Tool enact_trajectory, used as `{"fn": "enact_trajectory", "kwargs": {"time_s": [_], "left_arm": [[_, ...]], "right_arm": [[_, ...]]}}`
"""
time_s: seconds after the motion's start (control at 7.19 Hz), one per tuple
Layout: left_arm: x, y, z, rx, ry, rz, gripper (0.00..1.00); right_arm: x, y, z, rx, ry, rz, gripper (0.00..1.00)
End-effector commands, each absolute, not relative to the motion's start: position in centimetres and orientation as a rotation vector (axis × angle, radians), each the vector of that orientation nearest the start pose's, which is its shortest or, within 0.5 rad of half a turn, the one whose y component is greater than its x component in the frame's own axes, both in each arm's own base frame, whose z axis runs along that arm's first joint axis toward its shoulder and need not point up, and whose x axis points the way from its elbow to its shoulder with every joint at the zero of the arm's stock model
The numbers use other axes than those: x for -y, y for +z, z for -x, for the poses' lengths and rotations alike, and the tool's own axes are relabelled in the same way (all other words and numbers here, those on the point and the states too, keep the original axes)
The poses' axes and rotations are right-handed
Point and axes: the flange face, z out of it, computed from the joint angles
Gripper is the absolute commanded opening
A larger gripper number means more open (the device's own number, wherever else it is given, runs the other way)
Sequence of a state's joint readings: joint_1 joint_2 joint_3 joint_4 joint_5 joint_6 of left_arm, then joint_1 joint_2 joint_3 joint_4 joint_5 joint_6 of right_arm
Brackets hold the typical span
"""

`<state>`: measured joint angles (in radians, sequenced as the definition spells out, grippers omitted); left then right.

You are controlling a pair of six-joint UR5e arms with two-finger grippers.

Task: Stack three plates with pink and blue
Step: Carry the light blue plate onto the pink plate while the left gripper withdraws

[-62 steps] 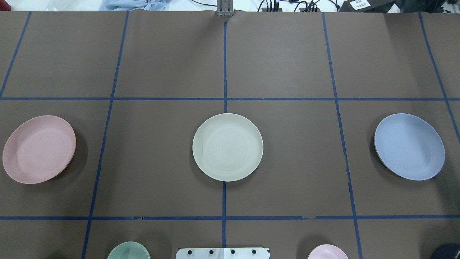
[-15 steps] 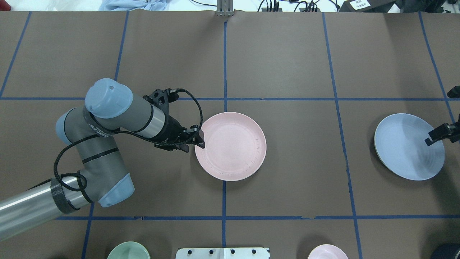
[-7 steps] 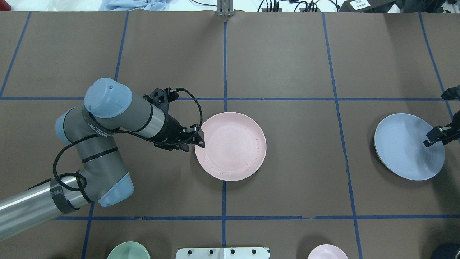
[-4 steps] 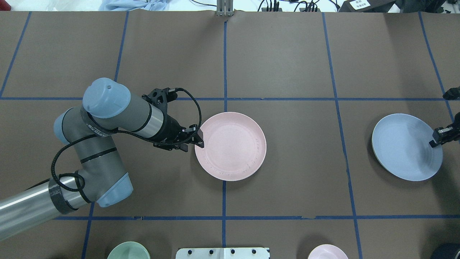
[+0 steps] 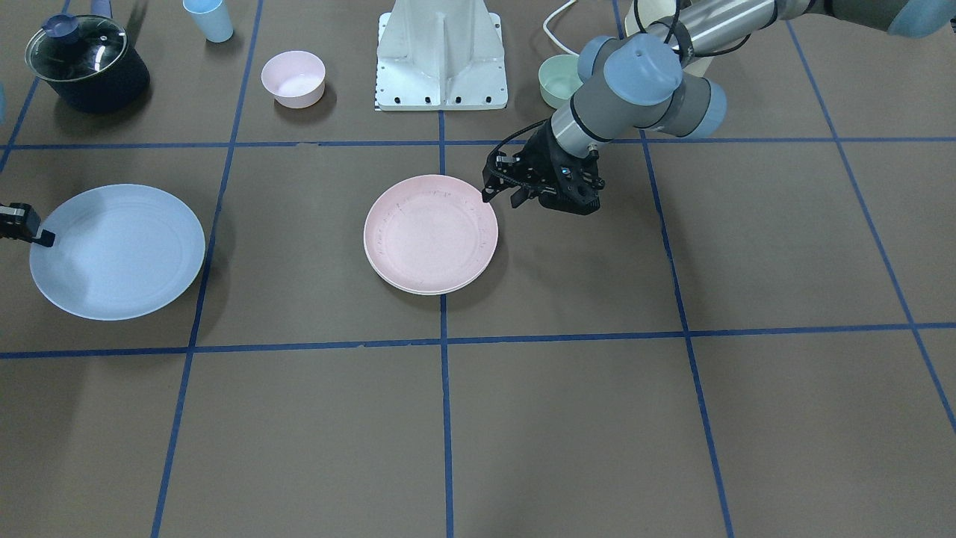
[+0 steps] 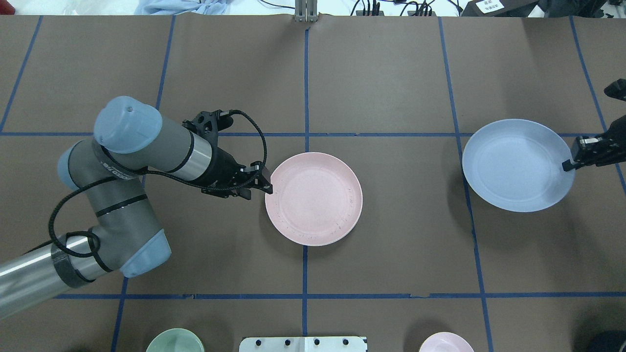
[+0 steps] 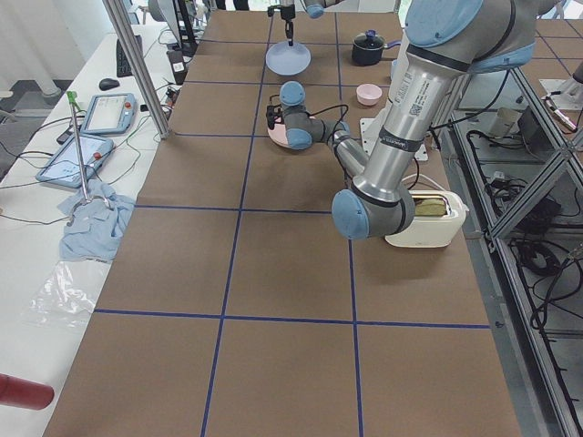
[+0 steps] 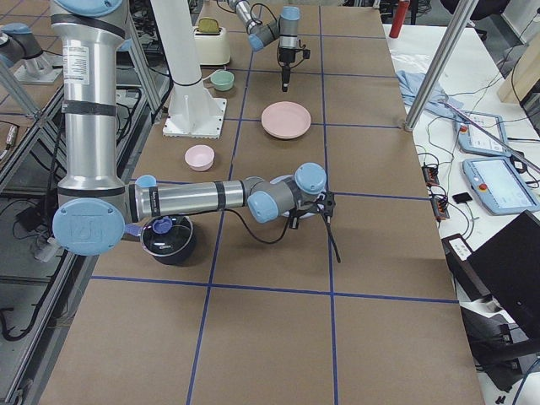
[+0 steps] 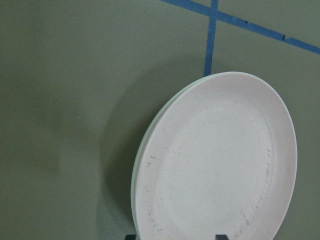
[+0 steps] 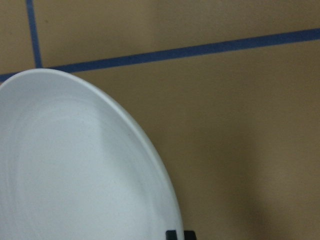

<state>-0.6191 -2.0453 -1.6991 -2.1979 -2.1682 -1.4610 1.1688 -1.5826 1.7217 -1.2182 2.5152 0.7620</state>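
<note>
The pale pink plate [image 6: 314, 198] lies on the cream-white plate in the middle of the table. Only a thin rim of the cream-white plate [image 5: 418, 288] shows under it, also in the left wrist view [image 9: 142, 150]. My left gripper [image 6: 268, 187] is open just off the pink plate's left rim, with its fingertips spread wide in the left wrist view. My right gripper [image 6: 567, 164] is shut on the right rim of the pale blue plate [image 6: 517, 165] and holds it raised above the table. The blue plate fills the left part of the right wrist view [image 10: 75, 165].
A small mint-green bowl [image 6: 175, 341] and a small pink bowl [image 6: 445, 342] stand by the robot base [image 5: 442, 52]. A dark lidded pot [image 5: 86, 63] and a blue cup [image 5: 209, 19] stand on my right side. A toaster [image 7: 426, 218] stands beside the base.
The pink plate went from the left onto the cream-white plate. My left gripper has let go and drawn back left. My right gripper has lifted the blue plate and carried it away and inward.
</note>
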Motion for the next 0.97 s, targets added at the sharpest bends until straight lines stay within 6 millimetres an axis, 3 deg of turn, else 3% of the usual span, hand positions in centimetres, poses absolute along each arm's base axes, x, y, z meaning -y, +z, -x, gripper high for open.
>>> {"fn": "enact_trajectory", "kwargs": {"time_s": [0.0,0.14,0.28,0.42,0.56,0.7,0.83], "left_arm": [[45.1,28.8,-39.6,-1.279,-0.102,0.092,0.59],[44.1,31.0,-37.4,-1.260,-0.052,0.060,0.59],[44.2,33.9,-34.0,-1.237,-0.008,0.018,0.59],[45.0,35.7,-31.4,-1.227,0.007,0.006,0.59],[45.0,35.8,-31.3,-1.225,0.012,0.001,0.59],[45.0,35.8,-31.3,-1.225,0.012,0.001,0.59],[45.0,35.8,-31.3,-1.224,0.011,0.000,0.59]], "right_arm": [[49.4,43.0,21.3,1.086,0.192,0.180,0.00],[49.3,38.6,24.6,1.113,0.215,0.210,0.00],[47.7,34.9,29.0,1.112,0.252,0.231,0.00],[45.6,32.0,34.6,1.110,0.303,0.216,0.00],[43.2,28.7,39.0,1.183,0.334,0.241,0.00],[41.6,27.0,41.3,1.204,0.356,0.269,0.00],[39.8,27.2,43.6,1.194,0.353,0.241,0.00]]}}
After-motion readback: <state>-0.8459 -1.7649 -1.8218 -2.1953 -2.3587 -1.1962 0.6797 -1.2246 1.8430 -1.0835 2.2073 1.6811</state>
